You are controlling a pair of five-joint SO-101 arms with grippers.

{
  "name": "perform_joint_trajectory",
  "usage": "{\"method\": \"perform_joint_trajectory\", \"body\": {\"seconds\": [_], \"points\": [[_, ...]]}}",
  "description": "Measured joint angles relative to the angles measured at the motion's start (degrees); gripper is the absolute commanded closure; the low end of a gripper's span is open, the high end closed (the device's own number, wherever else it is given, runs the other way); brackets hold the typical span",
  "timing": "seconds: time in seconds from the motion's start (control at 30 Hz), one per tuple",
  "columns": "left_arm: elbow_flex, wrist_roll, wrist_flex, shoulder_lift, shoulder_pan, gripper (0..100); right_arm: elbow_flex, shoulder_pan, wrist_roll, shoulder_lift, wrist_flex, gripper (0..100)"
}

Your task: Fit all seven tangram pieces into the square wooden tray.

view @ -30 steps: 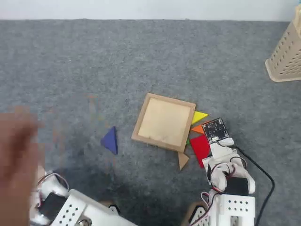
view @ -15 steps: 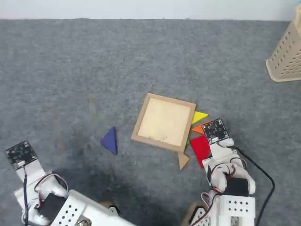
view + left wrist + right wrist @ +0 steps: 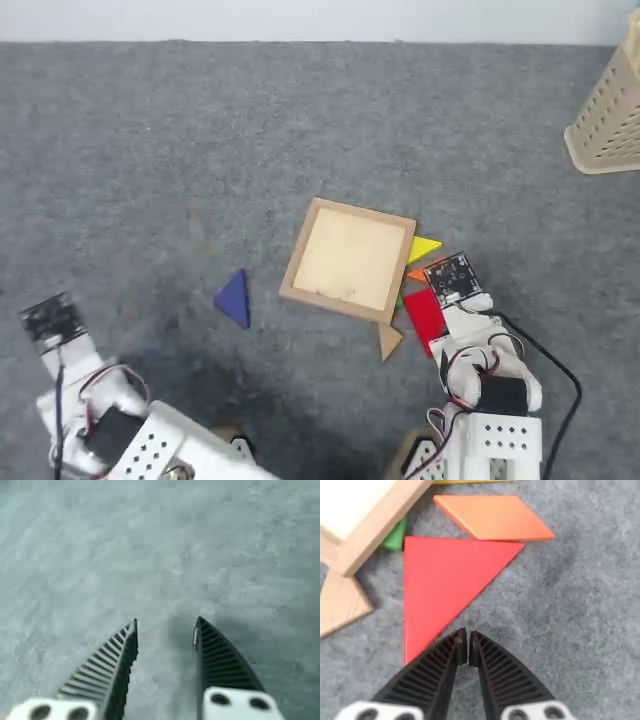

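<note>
the right gripper [image 3: 468, 639], tips pressed together, sits at the red triangle's [image 3: 440, 580] edge, probably to nudge it; that piece lies at the empty tray's [image 3: 300, 262] 4 o'clock. the left gripper [image 3: 165, 627] hangs spread over bare carpet [image 3: 150, 540].

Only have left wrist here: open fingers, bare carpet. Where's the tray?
Observer: The tray sits mid-table in the high view, with no pieces in it.
Operator: Any piece on my side?
Observer: One. A blue triangle lies alone on the left arm's side of the tray, apart from it.
Operator: What's the right arm doing?
Observer: The right gripper is shut on nothing, tips right by the long edge of the red triangle.
</note>
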Motion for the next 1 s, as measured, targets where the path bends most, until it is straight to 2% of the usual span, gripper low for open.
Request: {"method": "perform_joint_trajectory", "body": {"seconds": [0.13, 0.37, 0.5, 0.67, 1.0], "points": [[0.00, 0.00, 0.00, 0.00, 12.66, 82, 0.00, 0.00, 0.18, 0.00, 0.00, 90.2], [0.00, 0.00, 0.00, 0.00, 43.60, 82, -4.04, 0.00, 0.26, -0.09, 3.43, 90.2], [0.00, 0.00, 0.00, 0.00, 55.56, 82, -5.54, 0.00, 0.26, -0.35, 3.87, 90.2], [0.00, 0.00, 0.00, 0.00, 61.80, 82, -5.45, 0.00, 0.09, 0.00, 3.87, 90.2], [0.00, 0.00, 0.00, 0.00, 63.74, 82, -10.64, 0.00, 0.18, 0.09, 3.87, 90.2]]}}
